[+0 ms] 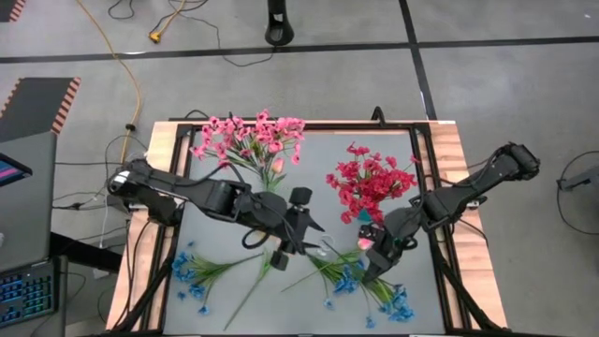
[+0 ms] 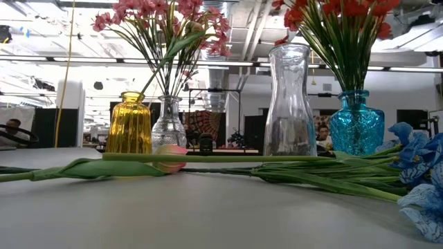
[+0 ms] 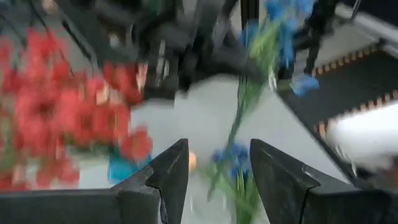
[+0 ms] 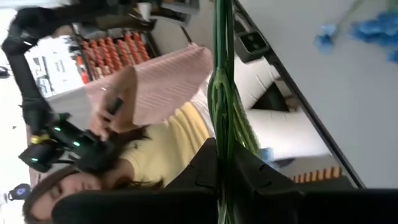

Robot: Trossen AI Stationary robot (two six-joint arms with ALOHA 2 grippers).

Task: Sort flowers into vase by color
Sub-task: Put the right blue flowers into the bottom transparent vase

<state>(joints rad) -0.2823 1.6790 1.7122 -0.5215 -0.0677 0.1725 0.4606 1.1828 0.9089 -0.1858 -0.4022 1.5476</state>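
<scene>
Grey table top (image 1: 281,201) is crowded on its far half: light pink flowers (image 1: 251,137) stand in a clear vase (image 2: 169,124) left of an empty tall glass vase (image 2: 291,104), red flowers (image 1: 372,181) fill a blue vase (image 2: 356,123) to its right, and a yellow vase (image 2: 129,123) stands at the far left. Blue flowers (image 1: 374,290) lie loose on the near side of the tall glass vase, a second blue cluster (image 1: 192,273) nearer the left edge. A pink tulip (image 2: 169,158) lies flat in front of the vases. The left gripper (image 1: 304,245) is stretched over the table middle, fingers (image 3: 171,177) parted and empty. The right gripper (image 1: 367,265) is bent inward beside it, clamped on a green stem (image 4: 221,93). A person (image 4: 149,137) is seen beyond the table edge. Bare table is left between the two blue piles and between the pink and red flowers.
</scene>
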